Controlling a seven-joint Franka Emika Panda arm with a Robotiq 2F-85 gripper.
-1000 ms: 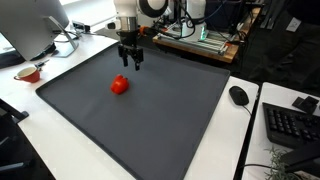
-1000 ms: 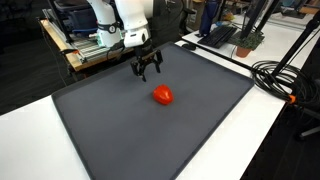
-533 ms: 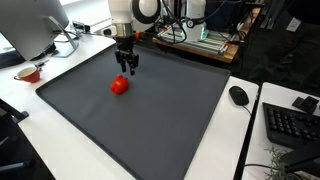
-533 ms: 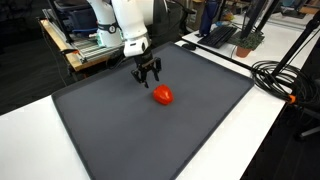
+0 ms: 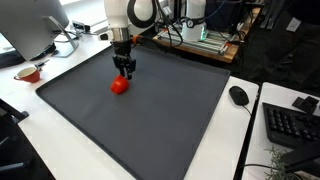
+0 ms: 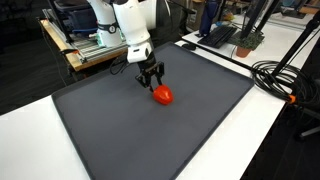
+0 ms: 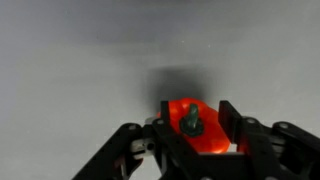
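Note:
A red bell pepper with a green stem (image 5: 119,86) lies on the dark grey mat (image 5: 150,115) in both exterior views, and it shows in the other one too (image 6: 162,96). My gripper (image 5: 125,69) hangs just above it, fingers spread, also seen from the opposite side (image 6: 151,80). In the wrist view the bell pepper (image 7: 205,128) sits between my two black fingers (image 7: 196,120), which are open on either side of it and do not touch it.
A red-and-white cup (image 5: 28,72) stands on the white table beyond the mat's edge. A computer mouse (image 5: 238,95) and a keyboard (image 5: 293,125) lie on the white table. Cables (image 6: 285,80) run along the mat's other side.
My gripper has moved across the mat toward the bell pepper and come down over it, starting to close. The bell pepper has not moved.

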